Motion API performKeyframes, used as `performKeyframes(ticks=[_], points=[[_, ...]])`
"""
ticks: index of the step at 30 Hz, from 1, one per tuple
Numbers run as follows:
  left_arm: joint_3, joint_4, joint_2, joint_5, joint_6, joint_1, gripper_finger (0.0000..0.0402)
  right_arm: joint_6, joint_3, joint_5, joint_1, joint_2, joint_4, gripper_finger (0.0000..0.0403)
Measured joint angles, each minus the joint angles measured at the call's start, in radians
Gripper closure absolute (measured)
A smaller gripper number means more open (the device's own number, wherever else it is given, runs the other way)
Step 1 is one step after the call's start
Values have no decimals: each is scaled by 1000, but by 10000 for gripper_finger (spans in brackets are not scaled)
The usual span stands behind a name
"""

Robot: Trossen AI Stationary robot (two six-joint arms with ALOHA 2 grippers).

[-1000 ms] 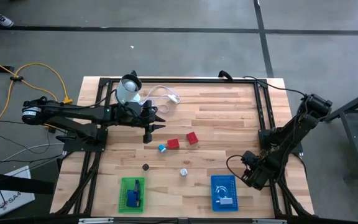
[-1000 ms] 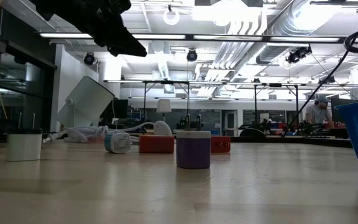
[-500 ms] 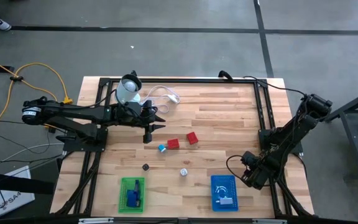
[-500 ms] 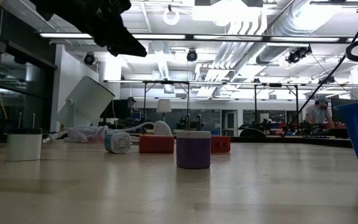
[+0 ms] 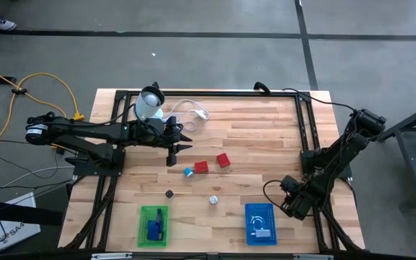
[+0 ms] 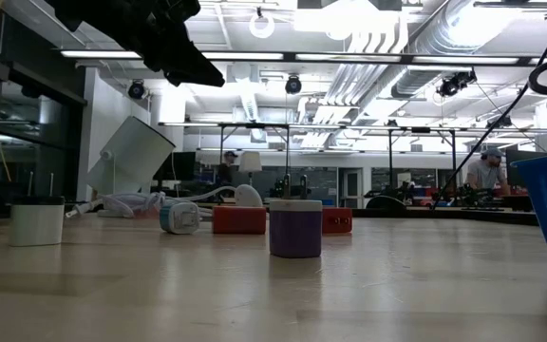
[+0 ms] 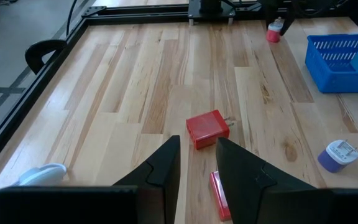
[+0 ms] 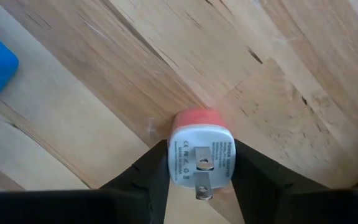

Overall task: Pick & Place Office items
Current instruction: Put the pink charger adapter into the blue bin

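Observation:
Small office items lie mid-table: two red blocks, a blue-white piece, a black piece and a purple-white plug. My left gripper hovers open above the table, just on the far-left side of the red blocks; one red block lies ahead of its fingers. My right gripper sits low at the table's right, beside the blue basket, shut on a red-and-white plug charger. My right gripper pinches the red-and-white plug charger between its two fingers, one on each side of the white end. The white face with its two prongs points back at the wrist camera and the red end points toward the tabletop. Whether it rests on the wood I cannot tell.
A green basket with a blue item stands at the near edge, left of the blue basket, which holds a grey piece. A coiled white cable and a pale lamp lie at the far left. A black frame borders the table.

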Motion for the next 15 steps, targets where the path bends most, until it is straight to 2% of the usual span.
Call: performKeyframes(ticks=[7,15], points=[[0,0,0,0,0,0,304,-8,0,1,0,-8,-12,280],[0,0,0,0,0,0,304,-83,0,46,-2,-97,-14,269]])
